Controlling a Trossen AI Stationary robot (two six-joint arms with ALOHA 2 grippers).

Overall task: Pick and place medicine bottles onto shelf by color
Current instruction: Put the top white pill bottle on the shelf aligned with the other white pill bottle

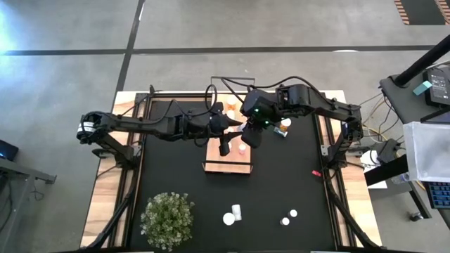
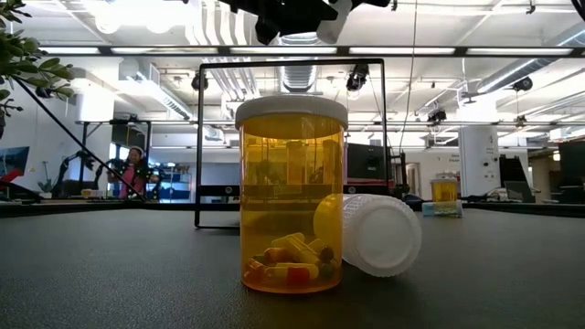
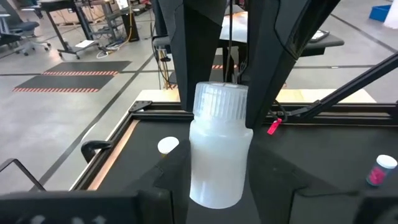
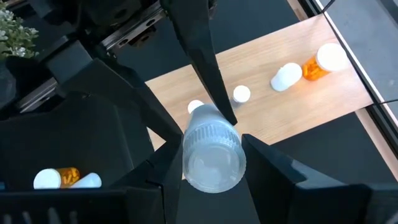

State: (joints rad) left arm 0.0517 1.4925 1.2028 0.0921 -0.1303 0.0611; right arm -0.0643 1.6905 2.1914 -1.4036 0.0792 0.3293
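A white ribbed-cap bottle (image 3: pixel 219 162) is upright in the air above the light-wood shelf (image 1: pixel 228 160) at the table's middle. My right gripper (image 4: pixel 211 158) is over it, pointing down, part open around its cap. My left gripper (image 3: pixel 221 186) reaches in level from the table's left, its fingers closed on the bottle's body. Standing on the shelf board are an orange bottle (image 4: pixel 317 65) and a white bottle (image 4: pixel 286 76), with two more white-capped bottles (image 4: pixel 241 94) beside them. In the low view an amber bottle (image 2: pixel 292 196) stands on the mat, with another (image 2: pixel 366 233) lying against it. My left gripper pinches the white bottle's body (image 3: pixel 205 186) below the cap, one finger on each side. It comes level from the table's left, across the upright bottle; one finger (image 4: pixel 214 93) ends at the bottle's shoulder. The bottle is clear of the shelf. My right gripper has its two fingers part open around the ribbed cap (image 3: pixel 217 102), from above, pointing down. The bottle is upright below them, clear of the shelf.
A potted plant (image 1: pixel 167 218) stands near the front left of the black mat. Loose bottles lie near the front edge (image 1: pixel 232 214) (image 1: pixel 288 216), one near the right arm (image 1: pixel 285 128), another on the mat (image 4: pixel 62 177). A small red piece (image 1: pixel 316 172) lies at right.
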